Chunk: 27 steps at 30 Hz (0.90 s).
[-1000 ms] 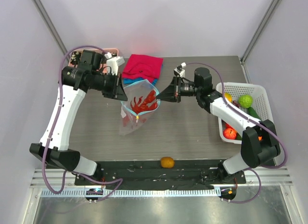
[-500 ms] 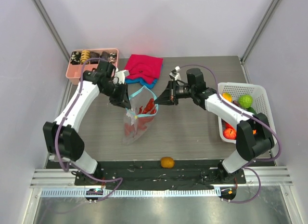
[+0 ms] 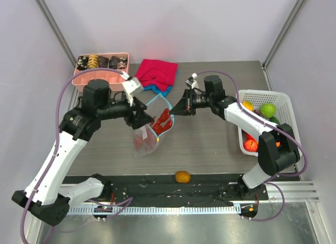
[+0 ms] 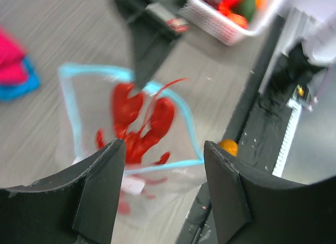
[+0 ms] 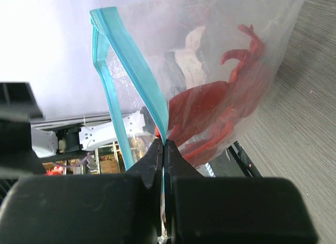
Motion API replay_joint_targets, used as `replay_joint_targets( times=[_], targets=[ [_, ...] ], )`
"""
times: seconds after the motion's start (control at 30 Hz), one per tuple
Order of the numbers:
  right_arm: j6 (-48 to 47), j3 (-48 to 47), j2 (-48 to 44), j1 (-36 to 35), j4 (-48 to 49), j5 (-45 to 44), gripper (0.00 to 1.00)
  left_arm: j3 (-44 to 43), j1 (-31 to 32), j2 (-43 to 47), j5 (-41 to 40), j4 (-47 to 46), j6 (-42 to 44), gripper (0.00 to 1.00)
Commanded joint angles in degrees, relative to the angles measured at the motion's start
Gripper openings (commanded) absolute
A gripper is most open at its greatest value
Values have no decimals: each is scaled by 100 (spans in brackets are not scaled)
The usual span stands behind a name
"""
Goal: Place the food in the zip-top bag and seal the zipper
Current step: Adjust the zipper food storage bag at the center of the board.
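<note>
Grey surface (image 3: pixel 210 144) lying between pale walls. Bag (image 3: pixel 143 144) hanging at frame centre, mouth gaping upward, lobster (image 3: pixel 161 123) sitting inside. Right gripper (image 5: pixel 164 152) pinching zipper (image 5: pixel 137 76) at mouth's right side. Left gripper (image 4: pixel 164 147) standing spread, gripping nothing, hovering beside mouth's left rim. Orange fruit (image 3: pixel 182 176) lying loose at lower centre, below bag, likely falling to free left gripper. Other fruit sitting in basket (image 3: pixel 287 105) at far right, partly hiding behind right arm.
</note>
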State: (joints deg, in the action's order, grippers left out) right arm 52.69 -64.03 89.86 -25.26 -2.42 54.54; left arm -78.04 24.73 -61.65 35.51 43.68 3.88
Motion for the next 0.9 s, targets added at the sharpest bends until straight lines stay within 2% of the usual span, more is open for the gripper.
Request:
replay_joint_targets(
  times=[0.0,0.2,0.43,0.57,0.7,0.87],
  targets=[
    [-65,-75,-338,-102,154,83,1,228,584,-443,-184,-773,772,66],
    [-197,-48,-399,-129,136,74,1,114,673,-1111,-404,-782,1413,66],
    [-338,-57,-452,-137,66,91,1,465,673,-1288,-483,-721,2336,65],
    [-364,-57,-435,-129,66,118,1,562,734,-1428,-369,-721,2854,68],
    [-356,-66,-435,-137,48,118,1,614,928,-1543,-684,-913,2891,68],
    [-417,-92,-400,-181,4,118,1,606,1086,-1657,-992,-1343,2741,64]
  ],
)
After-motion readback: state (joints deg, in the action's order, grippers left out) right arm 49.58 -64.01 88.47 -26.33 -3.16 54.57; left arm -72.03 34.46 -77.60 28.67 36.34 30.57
